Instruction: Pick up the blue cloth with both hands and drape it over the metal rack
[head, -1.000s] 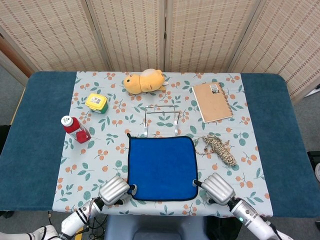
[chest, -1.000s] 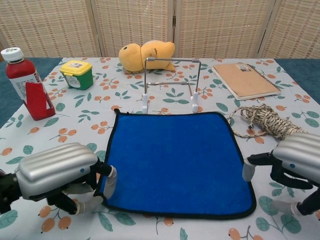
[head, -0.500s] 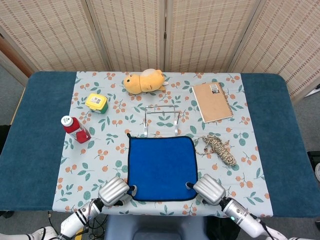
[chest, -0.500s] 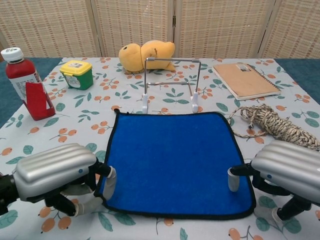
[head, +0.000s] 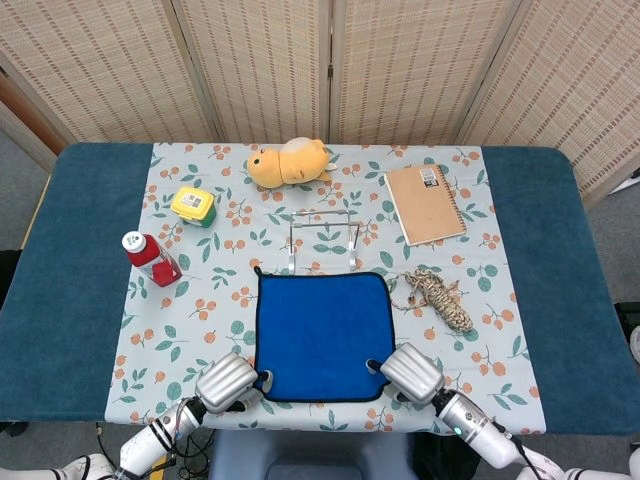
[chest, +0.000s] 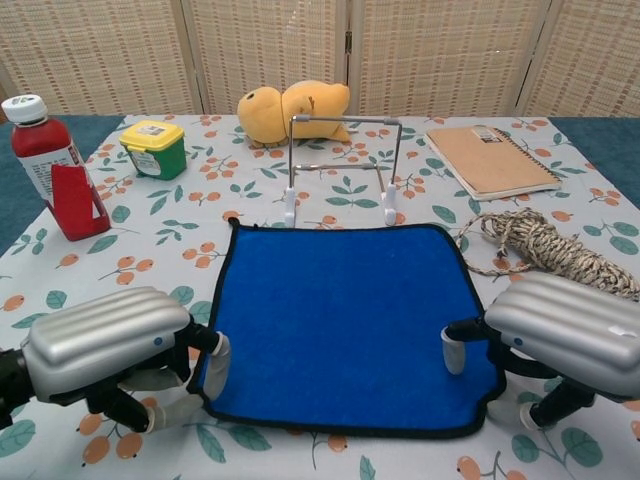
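Note:
The blue cloth (head: 322, 335) (chest: 345, 320) lies flat on the floral tablecloth, just in front of the metal rack (head: 322, 238) (chest: 343, 165). My left hand (head: 228, 380) (chest: 110, 350) sits at the cloth's near left corner, one fingertip touching the edge and the thumb beside the corner. At the near right corner my right hand (head: 412, 372) (chest: 565, 335) has one fingertip down on the cloth, with its thumb off the edge. That corner is slightly ruffled. Neither hand lifts the cloth.
A coil of rope (chest: 545, 245) lies right of the cloth, with a notebook (chest: 492, 160) behind it. Behind the rack is a yellow plush toy (chest: 295, 108). At the left stand a red bottle (chest: 52, 165) and a green, yellow-lidded tub (chest: 153, 147).
My right hand has slid left from beside the cloth onto its near right corner, nudging that edge inward. The left hand has barely moved.

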